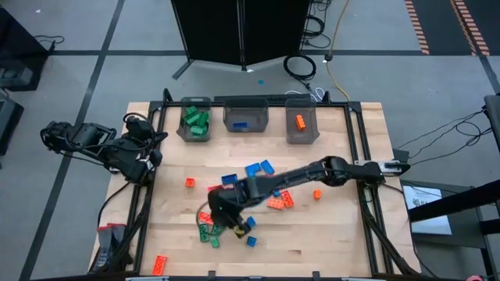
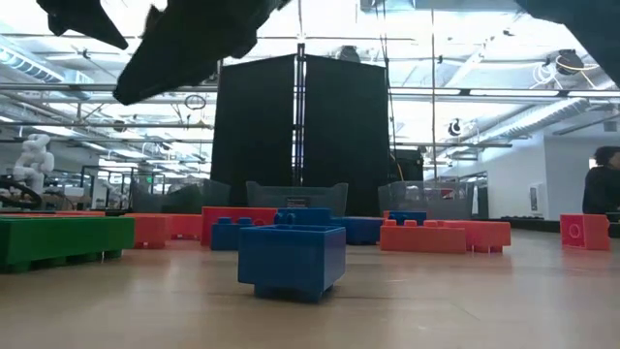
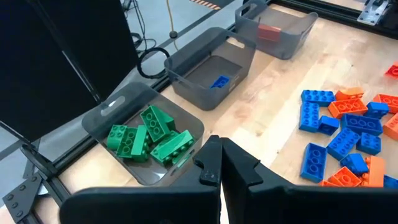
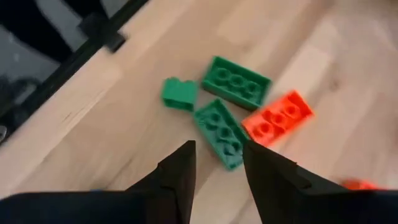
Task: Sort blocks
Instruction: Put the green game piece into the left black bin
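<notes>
The right gripper [image 4: 216, 167] hangs with jaws parted and empty above a long green studded plastic brick [image 4: 221, 134], which lies just ahead of the fingertips with its long axis nearly in line with the gap. Beside that brick lie two more green bricks and one orange-red (the left gripper [image 3: 217, 163], jaws pressed together, waits far off).

Light wooden tabletop [image 1: 336, 234] framed by black rails, filling the centre of the high view. Along its upper edge, three grey bins [image 1: 246, 117] side by side. Across the middle and lower left, scattered blocks [image 1: 262, 168] in blue, orange-red and green. One orange-red block [image 1: 160, 264] apart at the lower left corner, another [image 1: 190, 183] alone left of centre.
</notes>
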Robot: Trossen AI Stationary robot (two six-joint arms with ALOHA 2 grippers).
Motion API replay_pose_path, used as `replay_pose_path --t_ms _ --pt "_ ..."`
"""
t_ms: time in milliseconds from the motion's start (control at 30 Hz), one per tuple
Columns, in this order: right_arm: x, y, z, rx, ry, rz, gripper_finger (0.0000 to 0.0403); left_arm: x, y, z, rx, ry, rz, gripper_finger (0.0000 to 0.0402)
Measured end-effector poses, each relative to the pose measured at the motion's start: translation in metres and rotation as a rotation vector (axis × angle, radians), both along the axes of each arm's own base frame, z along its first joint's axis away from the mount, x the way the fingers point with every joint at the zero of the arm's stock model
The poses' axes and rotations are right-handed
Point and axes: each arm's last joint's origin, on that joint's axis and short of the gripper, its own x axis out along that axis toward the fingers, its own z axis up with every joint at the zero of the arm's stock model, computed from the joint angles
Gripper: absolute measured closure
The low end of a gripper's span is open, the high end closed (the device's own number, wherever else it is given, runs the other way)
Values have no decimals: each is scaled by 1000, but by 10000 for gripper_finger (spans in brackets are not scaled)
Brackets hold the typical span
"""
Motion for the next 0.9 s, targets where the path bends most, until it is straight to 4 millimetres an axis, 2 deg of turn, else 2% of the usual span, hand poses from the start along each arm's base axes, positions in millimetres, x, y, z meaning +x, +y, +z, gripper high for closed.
replay_pose_path --t_ms 167,300,500,667,900 --pt "-3 17 -5 -66 -44 131 241 0 0 0 -2 0 -1 402" --pt "0 23 -20 -89 -37 168 202 0 0 0 -2 0 -1 402" --pt "11 24 -44 -167 -74 127 160 0 0 0 -21 -14 13 402" --pt "13 24 -49 -212 -108 171 146 3 -1 -3 -23 -7 11 402" --pt "18 26 -52 -239 -170 220 148 5 -2 -11 -43 12 15 402"
